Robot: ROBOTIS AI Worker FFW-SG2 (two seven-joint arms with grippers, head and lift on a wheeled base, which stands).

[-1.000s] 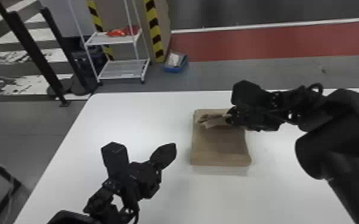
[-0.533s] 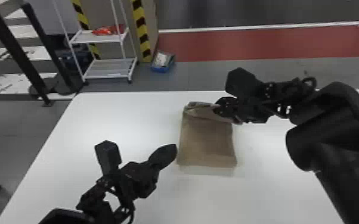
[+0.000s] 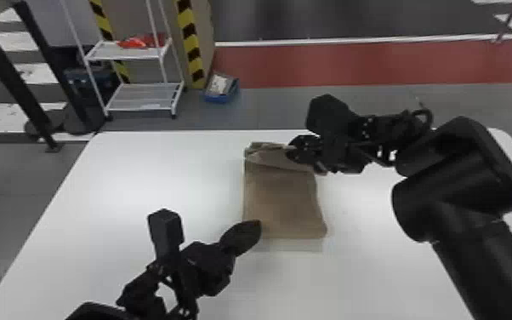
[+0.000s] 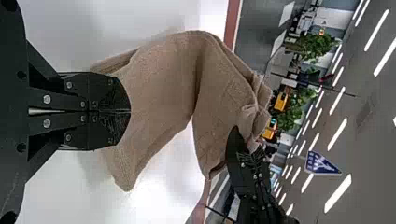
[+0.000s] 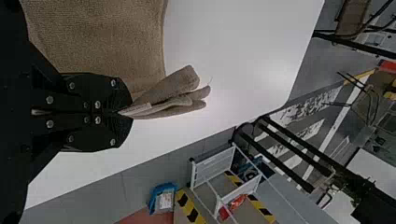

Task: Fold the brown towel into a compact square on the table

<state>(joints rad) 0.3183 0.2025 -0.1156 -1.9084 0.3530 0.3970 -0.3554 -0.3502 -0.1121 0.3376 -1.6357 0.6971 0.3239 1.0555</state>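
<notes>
The brown towel (image 3: 283, 204) lies folded into an upright rectangle mid-table, its far end raised in a loose flap. My right gripper (image 3: 293, 152) is shut on that far end; in the right wrist view, layered towel edges stick out past the shut right gripper (image 5: 131, 113). At the towel's near left corner is my left gripper (image 3: 256, 230), overlapping its edge. The left wrist view has the left gripper (image 4: 130, 112) shut in front of the towel (image 4: 163, 88), which arches up toward the other gripper; whether its tips touch cloth I cannot tell.
The white table (image 3: 153, 178) extends around the towel on all sides. Beyond its far edge, on the floor, stand a white shelf rack (image 3: 140, 95) and a blue box (image 3: 221, 88). My right forearm spans the table's right side.
The head view has turned a little to the right. My left gripper has come rightward to the towel's near left corner. My right gripper has raised the towel's far end into a flap.
</notes>
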